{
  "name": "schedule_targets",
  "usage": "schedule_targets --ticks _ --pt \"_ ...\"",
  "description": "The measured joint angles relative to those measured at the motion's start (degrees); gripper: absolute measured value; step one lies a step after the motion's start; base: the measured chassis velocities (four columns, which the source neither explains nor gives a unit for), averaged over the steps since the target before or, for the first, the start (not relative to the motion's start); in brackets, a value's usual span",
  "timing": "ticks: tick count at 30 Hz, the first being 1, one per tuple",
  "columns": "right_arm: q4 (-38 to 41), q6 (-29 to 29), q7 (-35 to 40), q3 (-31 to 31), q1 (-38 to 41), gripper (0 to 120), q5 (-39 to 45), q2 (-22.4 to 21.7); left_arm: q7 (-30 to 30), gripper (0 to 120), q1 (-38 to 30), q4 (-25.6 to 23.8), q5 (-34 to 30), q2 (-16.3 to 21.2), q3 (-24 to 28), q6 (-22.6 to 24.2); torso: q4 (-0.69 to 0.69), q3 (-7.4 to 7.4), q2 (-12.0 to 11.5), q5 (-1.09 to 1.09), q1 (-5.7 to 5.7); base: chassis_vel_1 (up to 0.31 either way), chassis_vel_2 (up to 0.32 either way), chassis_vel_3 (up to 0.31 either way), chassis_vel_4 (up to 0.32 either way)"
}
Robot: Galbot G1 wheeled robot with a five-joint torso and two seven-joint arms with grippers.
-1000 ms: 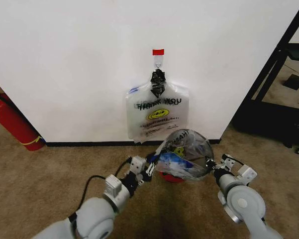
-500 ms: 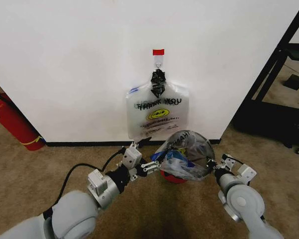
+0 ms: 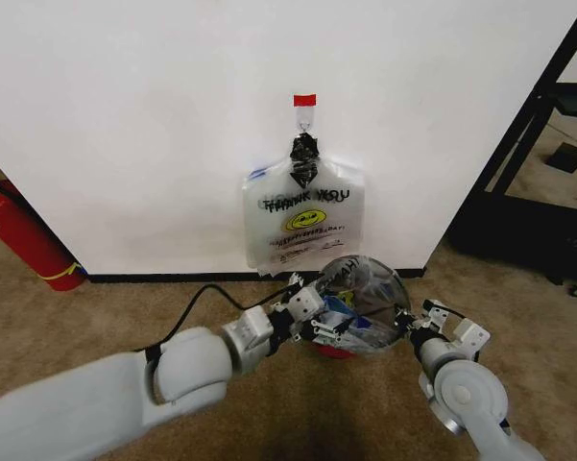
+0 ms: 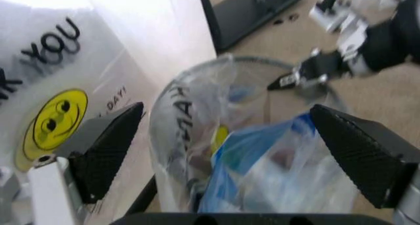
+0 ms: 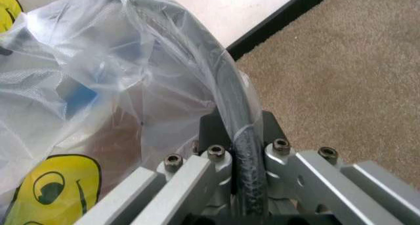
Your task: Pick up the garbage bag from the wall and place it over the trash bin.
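Note:
The garbage bag (image 3: 363, 288), see-through with a yellow smiley and blue streaks, lies crumpled in and over the mouth of the trash bin (image 3: 334, 349), a black mesh bin with a red base standing at the foot of the wall (image 3: 154, 125). My left gripper (image 3: 322, 319) is open at the bin's left side. In the left wrist view its fingers (image 4: 105, 148) spread wide around the bag's blue part (image 4: 276, 171). My right gripper (image 3: 406, 327) holds the bin's right rim. The right wrist view shows this gripper (image 5: 244, 136) shut on bag plastic over the black rim (image 5: 233, 102).
A flat bundle of "THANK YOU" bags (image 3: 302, 226) hangs from a hook (image 3: 305, 120) under red tape (image 3: 305, 100), just behind the bin. A red fire extinguisher (image 3: 24, 235) stands far left. A black frame (image 3: 528, 192) is at the right. Brown carpet lies around the bin.
My left gripper let go of the bag's edge, drew back to the left and opened. It has now reached forward to the bin's mouth. The right gripper kept its hold.

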Motion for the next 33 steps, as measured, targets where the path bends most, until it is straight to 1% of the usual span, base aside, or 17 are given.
schedule_targets --ticks 6,10,11,14,15,18,20,21,27,29,30,31,33 --pt "-0.06 0.0 -0.16 -0.37 0.07 1 -0.29 0.19 -1.05 95 -2.14 1.63 -0.72 -0.68 2.52 3.26 -0.02 0.0 0.0 0.0 0.0 0.0 0.0 0.0 0.0" --pt "-0.05 0.02 -0.17 -0.46 0.04 1 -0.38 0.14 -2.86 86 -2.28 1.88 -1.24 -0.99 3.56 5.01 -0.01 0.0 0.0 0.0 0.0 0.0 0.0 0.0 0.0" --pt "-0.06 0.02 -0.18 -0.45 0.01 1 -0.38 0.08 -3.48 81 -2.19 1.92 -1.6 -1.13 3.6 5.34 -0.01 -0.01 0.0 0.0 0.0 0.0 0.0 0.0 0.0" --pt "-0.06 0.02 -0.18 -0.45 0.01 1 -0.38 0.08 -3.48 81 -2.19 1.92 -1.6 -1.13 3.6 5.34 -0.01 -0.01 0.0 0.0 0.0 0.0 0.0 0.0 0.0" --pt "-0.15 0.06 -0.2 -0.44 -0.06 1 -0.44 0.0 -4.34 67 -2.14 2.0 -2.62 -1.37 3.6 5.82 -0.02 0.0 0.0 0.0 0.0 0.0 0.0 0.0 0.0" --pt "-0.2 0.08 -0.2 -0.69 -0.05 1 -0.47 0.0 -4.33 54 -2.88 2.22 -2.9 -1.47 4.42 6.16 -0.02 -0.01 0.0 0.0 0.0 0.0 0.0 0.0 0.0" --pt "-0.2 0.08 -0.2 -0.84 0.05 1 -0.47 0.02 -3.96 47 -3.14 2.42 -2.88 -1.55 5.22 6.2 -0.02 -0.01 0.0 0.0 0.0 0.0 0.0 0.0 0.0" --pt "-0.2 0.08 -0.2 -0.84 0.05 1 -0.47 0.02 -3.96 47 -3.14 2.42 -2.88 -1.55 5.22 6.2 -0.02 -0.01 0.0 0.0 0.0 0.0 0.0 0.0 0.0" --pt "-0.06 0.07 0.02 -0.91 0.16 1 -0.38 -0.15 -3.71 21 -3.18 2.96 -2.42 -2.36 6.49 5.42 -0.02 -0.01 0.0 0.0 0.0 0.0 0.0 0.0 0.0" --pt "-0.06 0.07 0.02 -0.9 0.15 1 -0.37 -0.16 -3.73 19 -3.18 2.96 -2.41 -2.4 6.49 5.23 -0.02 -0.01 0.0 0.0 -0.01 0.0 0.0 0.0 0.0" --pt "-0.07 0.07 0.13 -0.85 0.16 1 -0.34 -0.18 -3.87 11 -3.12 2.7 -2.25 -2.42 6.47 4.24 -0.02 -0.01 0.0 0.0 0.0 0.0 0.0 0.0 0.0" --pt "-0.1 0.07 0.17 -0.84 0.19 1 -0.33 -0.16 -3.89 10 -2.98 2.57 -2.07 -2.41 6.44 3.8 -0.02 -0.01 0.0 0.0 0.0 0.0 0.0 0.0 0.0" --pt "-0.3 0.06 0.35 -0.83 0.44 1 -0.29 0.02 -3.91 0 -1.93 2.04 -1.22 -2.16 6.24 1.78 -0.02 -0.01 0.0 0.0 -0.01 0.0 0.0 0.0 0.0"
